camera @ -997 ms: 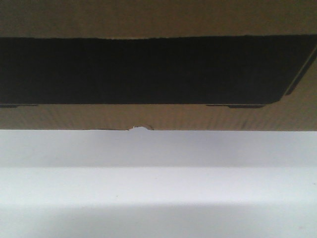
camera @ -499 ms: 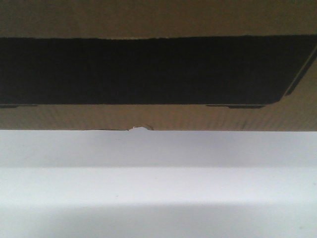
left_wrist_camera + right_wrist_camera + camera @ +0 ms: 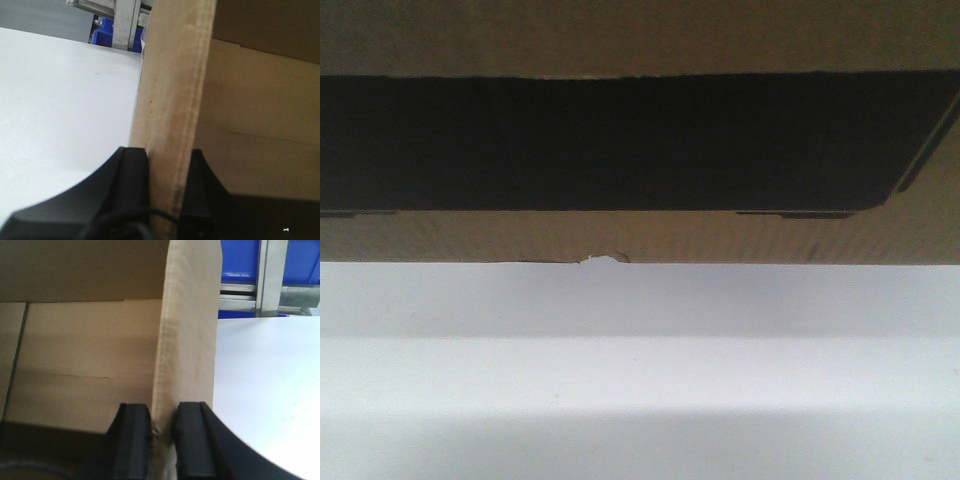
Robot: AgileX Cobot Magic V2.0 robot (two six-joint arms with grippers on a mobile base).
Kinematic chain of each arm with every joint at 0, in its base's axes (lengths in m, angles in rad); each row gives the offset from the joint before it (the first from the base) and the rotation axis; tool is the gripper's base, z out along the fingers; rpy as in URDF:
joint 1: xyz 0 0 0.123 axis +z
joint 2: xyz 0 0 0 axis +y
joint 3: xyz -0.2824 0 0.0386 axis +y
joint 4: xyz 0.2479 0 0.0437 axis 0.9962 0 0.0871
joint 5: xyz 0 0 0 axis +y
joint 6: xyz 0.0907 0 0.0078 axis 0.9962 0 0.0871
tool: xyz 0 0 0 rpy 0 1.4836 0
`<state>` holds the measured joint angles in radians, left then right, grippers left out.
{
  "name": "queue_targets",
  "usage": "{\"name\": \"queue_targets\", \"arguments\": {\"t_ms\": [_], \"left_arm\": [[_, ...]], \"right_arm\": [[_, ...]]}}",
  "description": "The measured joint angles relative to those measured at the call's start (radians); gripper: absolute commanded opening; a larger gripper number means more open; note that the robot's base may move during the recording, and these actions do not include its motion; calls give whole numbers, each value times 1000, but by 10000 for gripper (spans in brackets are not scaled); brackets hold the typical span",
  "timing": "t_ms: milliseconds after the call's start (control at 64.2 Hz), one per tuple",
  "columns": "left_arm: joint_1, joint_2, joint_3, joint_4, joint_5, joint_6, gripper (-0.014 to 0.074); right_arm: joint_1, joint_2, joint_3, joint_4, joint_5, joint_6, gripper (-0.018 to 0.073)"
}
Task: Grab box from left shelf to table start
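The large brown corrugated cardboard box (image 3: 640, 235) with its black printed panel faced the front camera broadside, long axis running left to right, its notched bottom edge at or just above the plain white table (image 3: 640, 400); contact could not be told. Each arm held one end wall equally: the left gripper (image 3: 167, 170) and the right gripper (image 3: 162, 425) pinched upright cardboard edges. Blue plastic bins (image 3: 240, 260) stood behind.

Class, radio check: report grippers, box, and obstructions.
Left gripper shut on box wall. Right gripper likewise. Box over table. Nothing blocking.
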<state>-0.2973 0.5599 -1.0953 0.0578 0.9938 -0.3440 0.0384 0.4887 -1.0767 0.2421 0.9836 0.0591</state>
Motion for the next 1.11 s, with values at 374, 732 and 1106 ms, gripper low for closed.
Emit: {"name": "queue_targets", "arguments": {"t_ms": [374, 732, 1106], "left_arm": [[0, 115, -23, -2, 0, 0, -102], [0, 450, -144, 2, -33, 33, -102], [4, 669, -229, 2, -57, 48, -102]], "right_arm": [[0, 158, -48, 3, 2, 0, 55], [0, 507, -173, -54, -16, -21, 55], [-5, 658, -202, -96, -47, -38, 55]]}}
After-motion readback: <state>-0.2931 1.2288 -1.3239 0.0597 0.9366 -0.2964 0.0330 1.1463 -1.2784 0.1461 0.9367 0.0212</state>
